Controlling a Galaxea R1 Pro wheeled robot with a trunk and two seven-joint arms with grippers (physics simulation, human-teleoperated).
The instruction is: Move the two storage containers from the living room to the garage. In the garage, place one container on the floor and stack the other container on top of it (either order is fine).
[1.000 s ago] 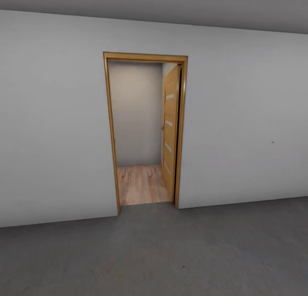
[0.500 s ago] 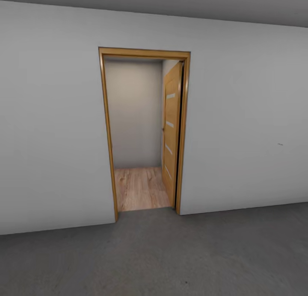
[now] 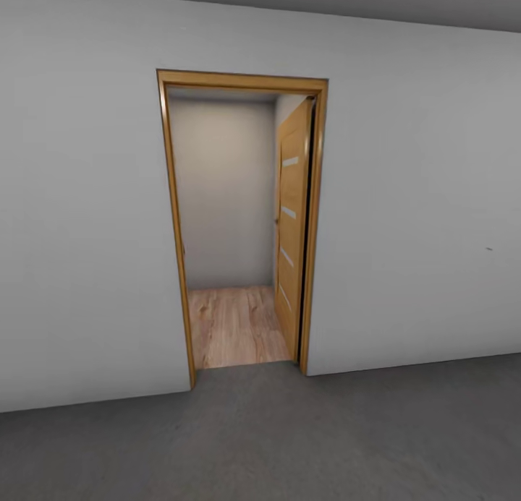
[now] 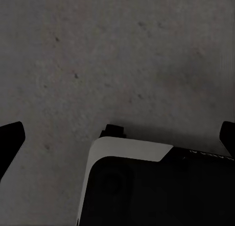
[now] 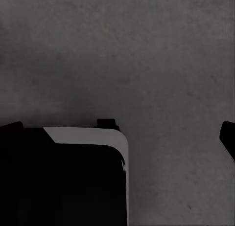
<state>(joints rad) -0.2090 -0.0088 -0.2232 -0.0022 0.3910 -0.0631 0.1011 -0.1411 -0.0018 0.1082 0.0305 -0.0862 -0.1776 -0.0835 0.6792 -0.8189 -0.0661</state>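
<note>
The storage containers are out of view, and so is the living room. I stand in the garage on its dark grey concrete floor (image 3: 289, 443), facing a grey wall (image 3: 420, 197). My left gripper (image 4: 117, 138) hangs over the floor (image 4: 122, 55) with its dark fingertips (image 4: 10, 140) far apart, open and empty. My right gripper (image 5: 117, 133) is likewise open above the concrete (image 5: 147, 55), one fingertip (image 5: 228, 138) showing at the frame's edge, nothing held.
A wood-framed doorway (image 3: 174, 219) stands straight ahead, its wooden panel door (image 3: 291, 226) swung inward on the right side. Beyond it lies a light wood-plank floor (image 3: 235, 327) and a pale wall. My white-and-black base (image 4: 127, 152) shows under the wrists.
The whole head view has shifted: the doorway looks larger and nearer now, so the camera has moved toward it. Nothing was picked up or let go.
</note>
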